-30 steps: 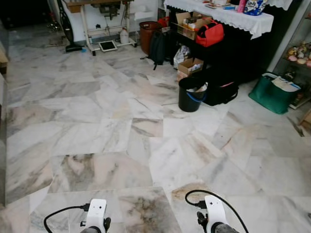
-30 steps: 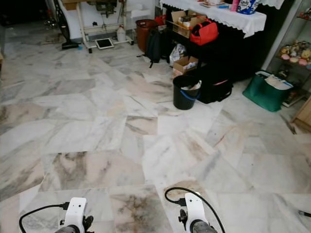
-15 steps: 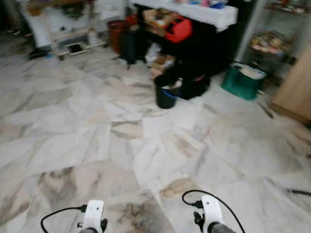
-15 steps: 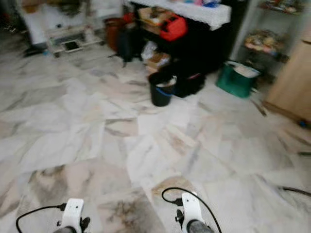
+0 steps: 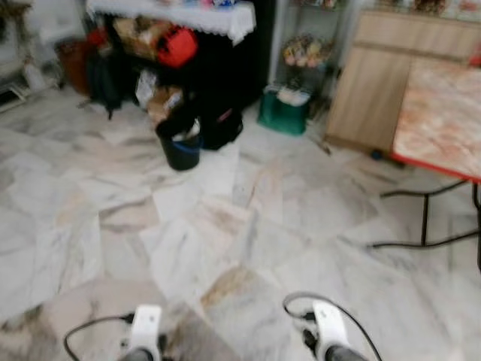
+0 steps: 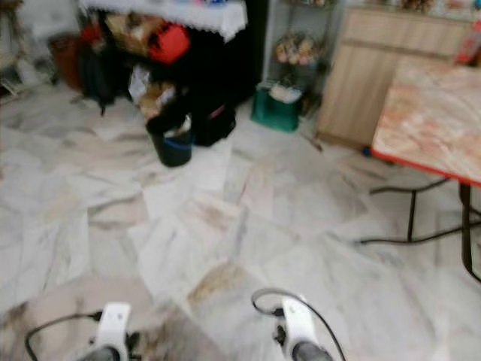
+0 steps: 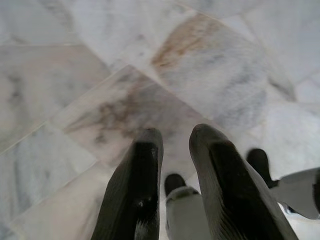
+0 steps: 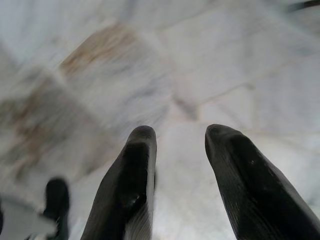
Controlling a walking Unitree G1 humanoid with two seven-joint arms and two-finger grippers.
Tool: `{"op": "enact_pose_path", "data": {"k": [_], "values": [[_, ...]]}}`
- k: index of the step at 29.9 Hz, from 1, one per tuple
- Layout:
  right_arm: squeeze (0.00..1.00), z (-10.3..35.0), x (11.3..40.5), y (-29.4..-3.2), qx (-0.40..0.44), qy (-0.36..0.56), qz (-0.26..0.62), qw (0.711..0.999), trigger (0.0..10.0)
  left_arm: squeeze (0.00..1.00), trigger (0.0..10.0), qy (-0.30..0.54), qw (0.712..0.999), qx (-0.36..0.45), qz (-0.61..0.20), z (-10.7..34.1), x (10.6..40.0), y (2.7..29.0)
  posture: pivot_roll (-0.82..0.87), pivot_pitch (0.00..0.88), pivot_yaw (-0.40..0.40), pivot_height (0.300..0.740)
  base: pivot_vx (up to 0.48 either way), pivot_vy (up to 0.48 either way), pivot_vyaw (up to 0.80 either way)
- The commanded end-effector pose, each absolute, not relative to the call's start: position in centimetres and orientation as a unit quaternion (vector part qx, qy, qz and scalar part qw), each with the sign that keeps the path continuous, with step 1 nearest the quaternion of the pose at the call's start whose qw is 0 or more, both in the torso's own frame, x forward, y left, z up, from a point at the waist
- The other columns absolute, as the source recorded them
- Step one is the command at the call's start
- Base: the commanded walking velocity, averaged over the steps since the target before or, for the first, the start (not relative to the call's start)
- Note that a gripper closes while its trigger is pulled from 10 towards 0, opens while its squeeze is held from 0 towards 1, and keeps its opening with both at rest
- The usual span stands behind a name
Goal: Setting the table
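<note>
A table with a pink marbled top, a red edge and thin black legs stands at the right; I see nothing on the part in view. Both arms hang low in front of me, the left wrist and the right wrist at the bottom of the head views. In the left wrist view, my left gripper points down at the marble floor, its fingers a little apart and empty. My right gripper also hangs over the floor, open with nothing between its fingers.
A black bucket stands on the floor ahead left, before a dark stand with a white cloth and a red bag. A green bag and a wooden cabinet lie beyond. Marble floor stretches ahead.
The view has swung to the right: the bucket and stand slid left, and the cabinet and marbled table came into view. Both arms hang as before.
</note>
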State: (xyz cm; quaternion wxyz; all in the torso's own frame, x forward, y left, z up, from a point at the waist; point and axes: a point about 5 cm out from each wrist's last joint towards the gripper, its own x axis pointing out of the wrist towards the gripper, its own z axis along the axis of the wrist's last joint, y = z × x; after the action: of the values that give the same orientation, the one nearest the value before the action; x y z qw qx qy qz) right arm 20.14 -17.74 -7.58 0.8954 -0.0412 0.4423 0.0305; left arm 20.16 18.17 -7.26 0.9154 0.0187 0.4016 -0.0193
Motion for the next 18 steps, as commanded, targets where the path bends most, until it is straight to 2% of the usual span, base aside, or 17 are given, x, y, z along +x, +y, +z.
{"op": "enact_pose_path", "data": {"k": [1,10,18], "values": [[0.0,-7.73,20.01,-16.95,-0.033,0.445,0.036,0.894,10.0,0.0,10.0,0.409,0.912,0.032,-0.017,-7.34,19.87,18.99,0.01,0.0,-0.003,0.728,0.0,0.0,-0.75],[0.0,-7.78,19.87,-16.97,-0.033,0.443,0.035,0.895,10.0,0.0,10.0,0.408,0.912,0.034,-0.015,-7.38,19.79,18.94,0.02,0.0,-0.014,0.728,0.0,0.0,-0.68],[0.0,-7.54,20.24,-17.1,-0.032,0.433,0.034,0.9,10.0,0.0,10.0,0.408,0.912,0.031,-0.015,-7.41,19.79,18.75,0.01,0.0,-0.013,0.728,0.0,0.0,0.0]]}}
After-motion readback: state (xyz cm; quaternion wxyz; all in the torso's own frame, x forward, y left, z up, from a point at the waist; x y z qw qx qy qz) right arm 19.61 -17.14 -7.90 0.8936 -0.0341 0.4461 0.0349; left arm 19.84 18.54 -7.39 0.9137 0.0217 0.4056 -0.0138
